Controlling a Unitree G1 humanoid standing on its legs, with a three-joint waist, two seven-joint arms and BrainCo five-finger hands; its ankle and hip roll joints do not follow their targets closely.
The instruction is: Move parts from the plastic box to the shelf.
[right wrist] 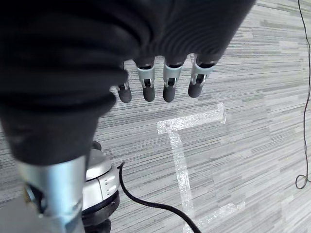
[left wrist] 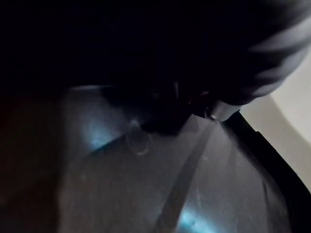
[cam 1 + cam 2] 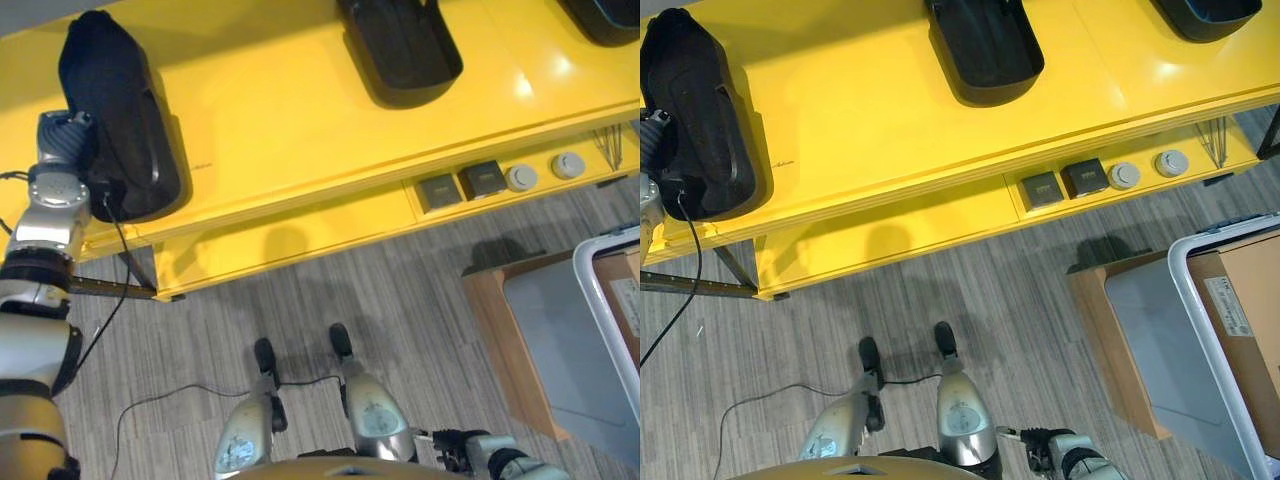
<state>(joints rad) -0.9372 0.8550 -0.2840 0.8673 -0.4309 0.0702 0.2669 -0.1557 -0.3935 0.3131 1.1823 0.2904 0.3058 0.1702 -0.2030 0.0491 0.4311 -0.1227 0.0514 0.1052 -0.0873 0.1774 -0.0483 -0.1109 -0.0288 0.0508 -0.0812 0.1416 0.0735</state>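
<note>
The yellow shelf [image 3: 300, 110] runs across the top of the eye views and carries three black bins. My left hand [image 3: 68, 138] reaches into the leftmost black bin [image 3: 140, 150]; its fingers are hidden inside. In the left wrist view the bin's glossy dark inside [image 2: 146, 194] shows, and I cannot make out a part there. The plastic box [image 3: 1200, 330], grey with a white rim, stands at the right on a brown stand. My right hand [image 1: 170, 82] hangs low at my right side over the floor, its fingers relaxed and empty.
A second black bin [image 3: 400, 45] sits mid-shelf and a third [image 3: 605, 20] at the far right. On the shelf's lower ledge lie two dark square blocks [image 3: 438, 190] and two round grey pieces [image 3: 521, 178]. Grey striped carpet [image 3: 300, 300] lies between me and the shelf.
</note>
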